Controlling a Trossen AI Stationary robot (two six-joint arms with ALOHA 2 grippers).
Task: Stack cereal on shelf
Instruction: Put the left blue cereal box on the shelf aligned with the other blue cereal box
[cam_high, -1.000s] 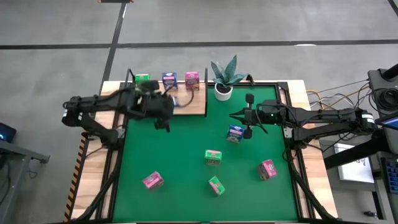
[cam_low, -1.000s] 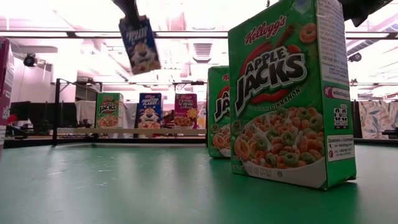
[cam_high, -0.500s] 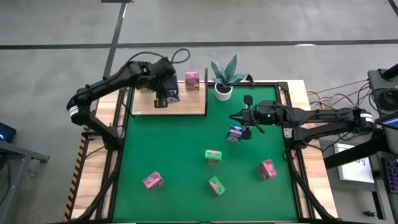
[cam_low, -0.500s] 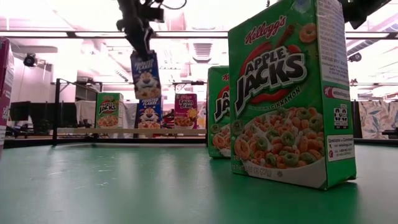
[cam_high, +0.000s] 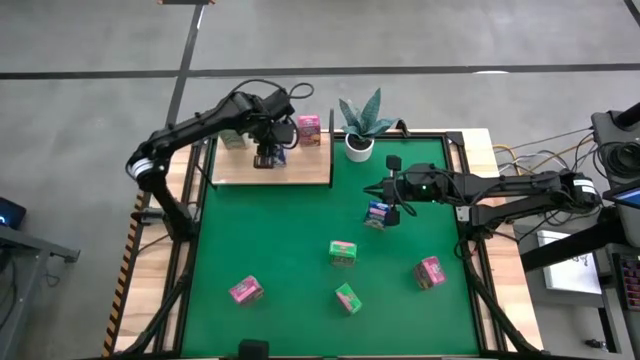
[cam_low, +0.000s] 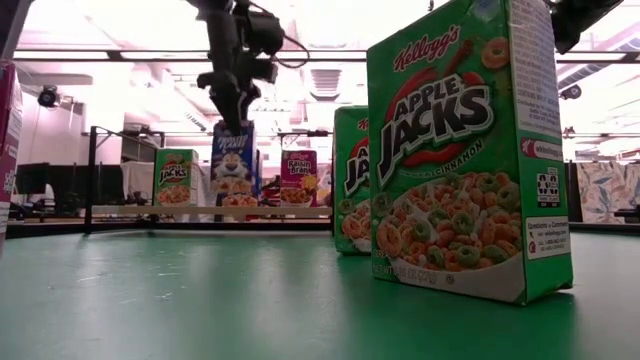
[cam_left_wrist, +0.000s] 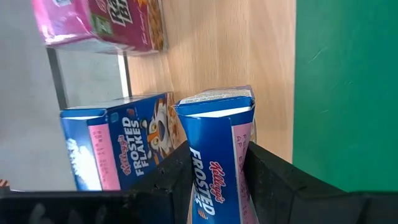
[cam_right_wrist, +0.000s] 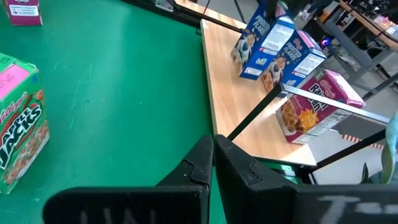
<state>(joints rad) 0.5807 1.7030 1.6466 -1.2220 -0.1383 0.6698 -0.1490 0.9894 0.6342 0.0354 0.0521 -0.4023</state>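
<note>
Left fingers (cam_left_wrist: 214, 180) pinch blue cereal carton (cam_left_wrist: 219, 149) over shelf (cam_high: 300, 165); right fingers (cam_right_wrist: 211, 163) pressed together above green table (cam_high: 290, 250).

Printed card on the Apple Jacks carton (cam_low: 462, 150), with a slight sheen on its green face. The worktop (cam_low: 200, 300) is matt green, probably felt, though the weave isn't clear. The shelf (cam_left_wrist: 211, 56) shows pale, smooth wood grain. The Frosted Flakes carton (cam_left_wrist: 217, 155) is glossy blue card, and the left hand (cam_left_wrist: 211, 180) clamping it looks like dull black plastic.

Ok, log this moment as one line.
left claw: shut on blue carton, over shelf | right claw: shut, above green table
</note>
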